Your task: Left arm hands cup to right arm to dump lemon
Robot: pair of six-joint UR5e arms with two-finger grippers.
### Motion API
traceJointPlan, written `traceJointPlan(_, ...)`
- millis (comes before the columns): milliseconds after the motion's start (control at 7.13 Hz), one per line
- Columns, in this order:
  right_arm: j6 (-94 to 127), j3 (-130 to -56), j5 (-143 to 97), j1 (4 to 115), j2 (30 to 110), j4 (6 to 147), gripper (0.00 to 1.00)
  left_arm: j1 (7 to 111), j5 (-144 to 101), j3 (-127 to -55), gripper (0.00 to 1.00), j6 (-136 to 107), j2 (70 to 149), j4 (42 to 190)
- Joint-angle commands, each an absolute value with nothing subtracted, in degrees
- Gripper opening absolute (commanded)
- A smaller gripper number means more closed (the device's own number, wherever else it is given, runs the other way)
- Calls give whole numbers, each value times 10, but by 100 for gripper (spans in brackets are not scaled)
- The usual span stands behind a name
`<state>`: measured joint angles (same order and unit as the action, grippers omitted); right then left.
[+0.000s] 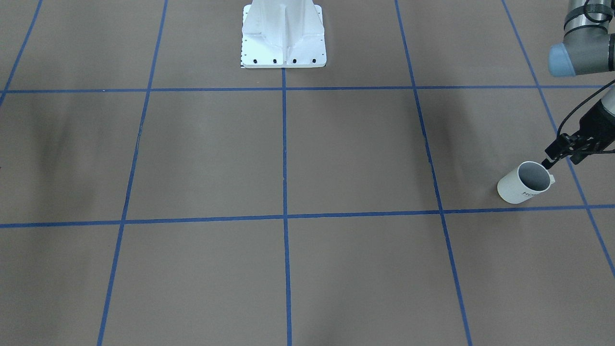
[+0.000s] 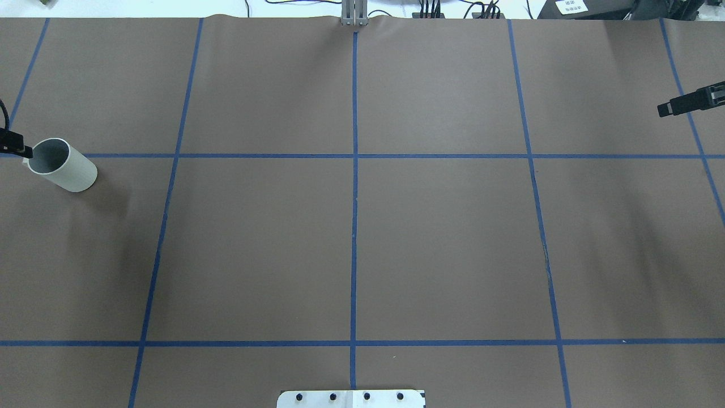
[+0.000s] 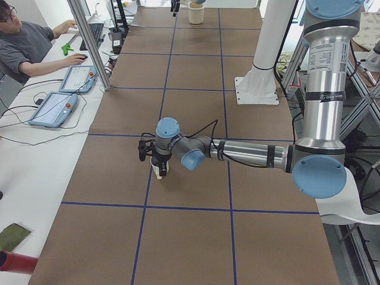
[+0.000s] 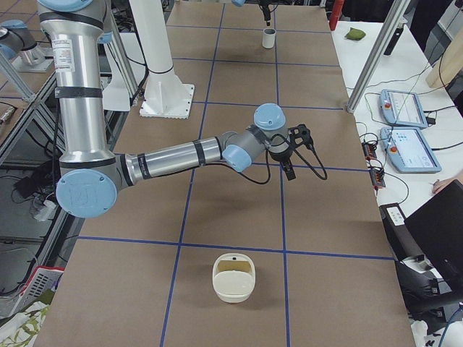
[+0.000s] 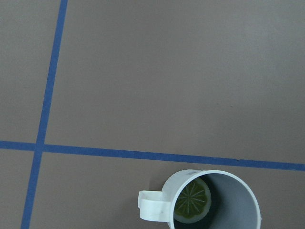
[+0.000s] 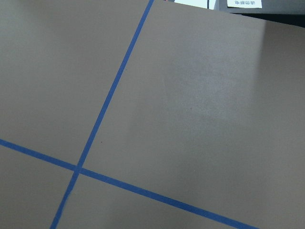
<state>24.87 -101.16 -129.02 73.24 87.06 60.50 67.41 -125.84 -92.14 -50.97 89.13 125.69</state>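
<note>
The white cup [image 1: 516, 190] stands upright on the brown table at the robot's far left, and it also shows in the overhead view [image 2: 71, 170]. The lemon [image 5: 192, 201], a yellow-green slice, lies inside the cup [image 5: 228, 195], whose handle points left in the left wrist view. My left gripper [image 1: 561, 162] hovers at rim height on the handle side and looks open, with one finger [image 2: 22, 151] touching or just beside the rim. My right gripper [image 2: 664, 109] is far off at the table's right edge, with its fingers wide open and empty.
A cream container [image 4: 233, 277] stands on the table near the robot's right end. The white mount base [image 1: 283, 43] is at the robot's side, in the middle. An operator [image 3: 27, 44] sits by tablets along the far edge. Blue tape lines grid the table.
</note>
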Motion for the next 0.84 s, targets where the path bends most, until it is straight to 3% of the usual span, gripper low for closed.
traceJointPlan(0,249,-1011,-1290,731,871,605,99,651,-1234,-920,71,-523,888,1260)
traceJointPlan(701,249,-1009,-1290,731,871,605,99,640,-1229,-918,45,-521,889,1260)
